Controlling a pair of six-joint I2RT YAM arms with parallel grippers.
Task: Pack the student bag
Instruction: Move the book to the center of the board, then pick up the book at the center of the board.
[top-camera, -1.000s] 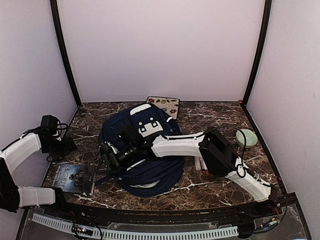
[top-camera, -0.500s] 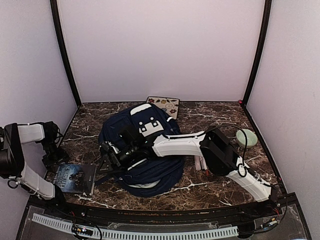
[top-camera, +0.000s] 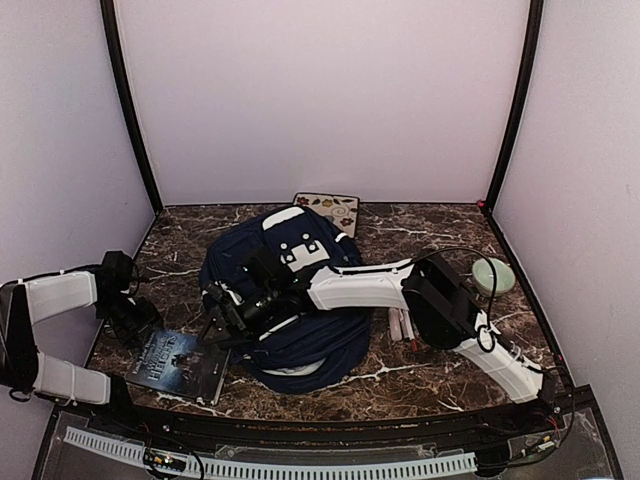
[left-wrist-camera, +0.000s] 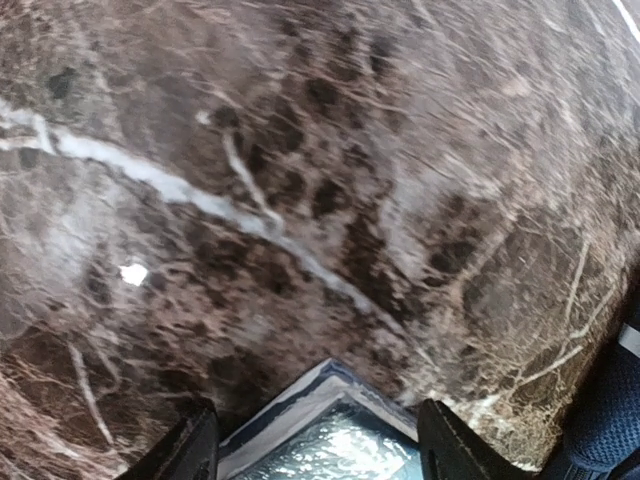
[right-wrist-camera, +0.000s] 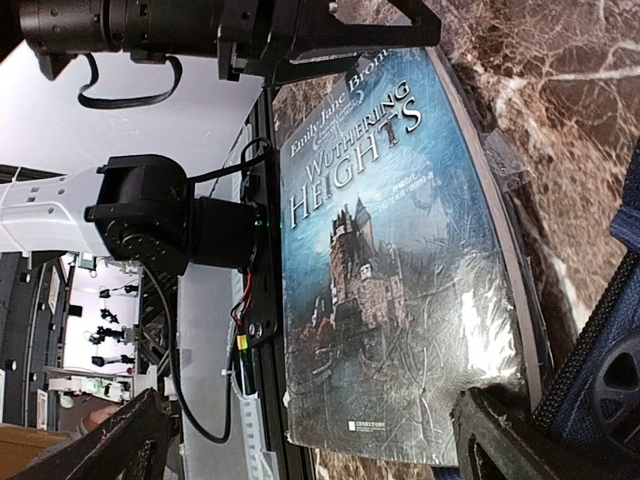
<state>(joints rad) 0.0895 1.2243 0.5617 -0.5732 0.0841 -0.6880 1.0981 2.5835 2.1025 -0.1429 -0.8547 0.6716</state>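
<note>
Student bag (top-camera: 310, 342) packing seems at the book-fetching step: by the near edge the left gripper (left-wrist-camera: 315, 415) stoops low, jaws spread astride a corner of the book (right-wrist-camera: 400, 270) (Wuthering Heights, plastic-wrapped), which needs pinching and lifting. Farther in, mid-table, lies the bag, the right gripper (top-camera: 225, 310) gaping at its left side

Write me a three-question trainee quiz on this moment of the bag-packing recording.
1. True or false: the book lies inside the student bag.
2. Which claw has the book's corner between its fingers? A. left B. right C. neither
3. What title is printed on the book's cover?
Key: 1. False; it lies on the table beside the bag. 2. A, the left claw. 3. Wuthering Heights.
</note>
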